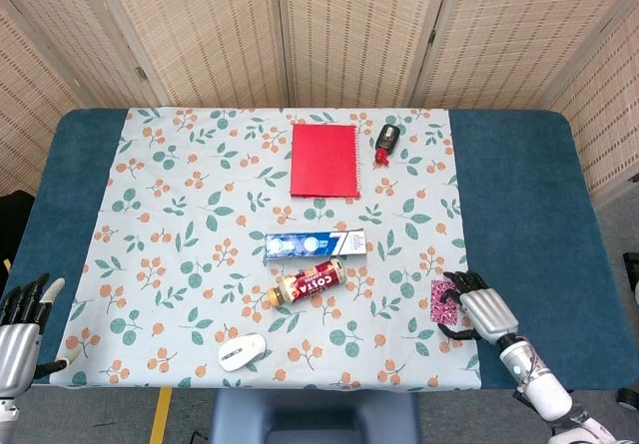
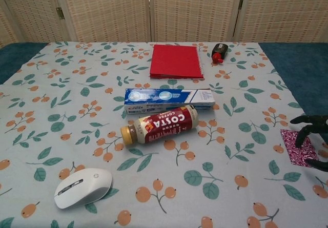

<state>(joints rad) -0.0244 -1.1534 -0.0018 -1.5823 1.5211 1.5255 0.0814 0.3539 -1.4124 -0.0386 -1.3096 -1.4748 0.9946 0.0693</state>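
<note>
The right hand (image 1: pixel 479 309) is down with spread, empty fingers on the flat patterned packet (image 2: pixel 296 147); fingertips could be sliding it off the cloth edge.

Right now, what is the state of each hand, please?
Left hand: open, holds nothing, at the table's near left edge.
Right hand: open, fingers spread over the patterned packet, not gripping it.

Blue table (image 1: pixel 519 195) under floral cloth (image 1: pixel 200 215)
</note>
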